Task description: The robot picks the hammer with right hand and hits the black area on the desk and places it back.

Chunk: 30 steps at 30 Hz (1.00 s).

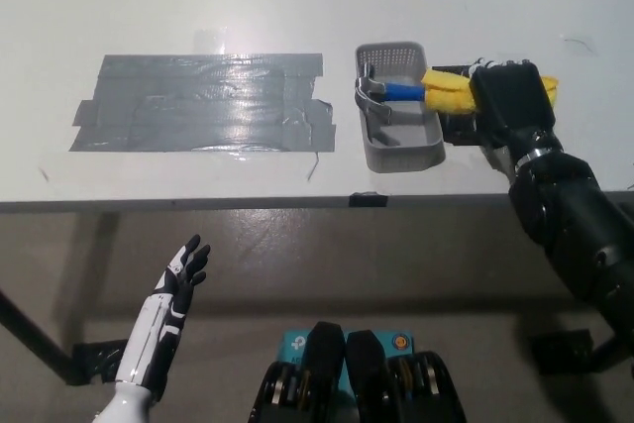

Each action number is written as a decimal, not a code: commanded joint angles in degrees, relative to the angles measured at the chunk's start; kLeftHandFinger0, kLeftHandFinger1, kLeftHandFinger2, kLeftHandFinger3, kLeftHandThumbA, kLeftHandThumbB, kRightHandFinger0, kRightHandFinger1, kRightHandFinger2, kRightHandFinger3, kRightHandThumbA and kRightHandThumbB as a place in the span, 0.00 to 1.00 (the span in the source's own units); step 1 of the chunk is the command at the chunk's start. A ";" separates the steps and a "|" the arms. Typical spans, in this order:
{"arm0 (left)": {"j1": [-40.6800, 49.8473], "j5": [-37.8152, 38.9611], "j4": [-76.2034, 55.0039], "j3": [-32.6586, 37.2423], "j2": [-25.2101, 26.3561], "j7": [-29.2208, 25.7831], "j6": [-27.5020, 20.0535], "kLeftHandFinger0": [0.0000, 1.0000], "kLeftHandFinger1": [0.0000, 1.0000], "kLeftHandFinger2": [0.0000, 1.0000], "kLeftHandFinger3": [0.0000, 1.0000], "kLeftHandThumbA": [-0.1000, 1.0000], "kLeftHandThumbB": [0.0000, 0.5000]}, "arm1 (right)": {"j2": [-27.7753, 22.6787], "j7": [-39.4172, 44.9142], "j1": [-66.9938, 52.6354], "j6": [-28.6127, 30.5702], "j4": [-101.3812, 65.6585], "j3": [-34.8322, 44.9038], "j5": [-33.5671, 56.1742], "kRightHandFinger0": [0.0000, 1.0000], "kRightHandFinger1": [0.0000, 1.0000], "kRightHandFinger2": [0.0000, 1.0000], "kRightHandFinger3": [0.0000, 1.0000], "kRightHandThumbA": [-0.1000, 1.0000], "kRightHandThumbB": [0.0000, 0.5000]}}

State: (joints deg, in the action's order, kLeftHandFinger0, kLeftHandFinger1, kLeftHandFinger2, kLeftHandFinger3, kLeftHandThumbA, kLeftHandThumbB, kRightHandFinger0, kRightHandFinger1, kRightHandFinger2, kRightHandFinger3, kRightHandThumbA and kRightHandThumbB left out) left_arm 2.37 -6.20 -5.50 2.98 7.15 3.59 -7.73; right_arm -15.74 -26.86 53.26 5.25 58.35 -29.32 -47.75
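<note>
Well, the white desk (297, 7) fills most of what I see, and a broad patch of black tape (203, 103) is stuck flat across its left-middle part. Right of the patch, just beside it, stands a small grey basket (408, 154). The black right hand (510, 101) is closed around the yellow handle of the hammer (416, 91), whose metal head sits over the basket's left wall with the handle reaching out across the right rim. Down below the desk edge, the white left hand (183, 272) hangs with fingers spread, holding nothing
</note>
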 commanded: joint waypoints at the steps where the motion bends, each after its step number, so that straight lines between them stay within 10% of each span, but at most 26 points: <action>1: -1.68 0.36 -1.44 0.16 1.10 1.02 -1.75 1.00 1.00 1.00 1.00 1.00 0.21 | -0.75 -4.66 5.78 13.14 -7.93 6.92 8.99 0.00 0.33 0.76 0.79 0.00 0.26; 11: -2.19 1.04 -1.49 -0.43 1.36 1.26 -1.32 0.99 1.00 1.00 1.00 1.00 0.21 | -1.44 31.63 10.49 -5.31 -22.13 22.49 32.54 0.00 0.42 0.85 0.84 0.00 0.26; 24: -2.20 1.45 -1.54 -0.78 1.83 1.54 -0.79 0.96 1.00 1.00 1.00 1.00 0.22 | -12.01 56.47 13.02 -20.68 -26.35 21.00 33.23 0.16 0.68 1.00 1.00 0.00 0.20; 30: -2.15 1.35 -1.45 -0.62 1.85 1.65 -0.81 0.94 1.00 1.00 1.00 1.00 0.16 | -17.33 65.36 13.15 -21.91 -27.86 19.48 33.94 0.14 0.64 0.94 1.00 0.00 0.28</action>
State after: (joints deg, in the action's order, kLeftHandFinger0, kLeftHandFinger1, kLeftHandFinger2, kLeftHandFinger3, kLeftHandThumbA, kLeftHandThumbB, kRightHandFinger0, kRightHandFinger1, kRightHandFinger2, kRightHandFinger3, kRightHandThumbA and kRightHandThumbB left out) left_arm 1.48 -6.08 -5.46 2.89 7.32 4.04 -7.43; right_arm -20.91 9.96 53.24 -5.59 43.36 -10.98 -26.23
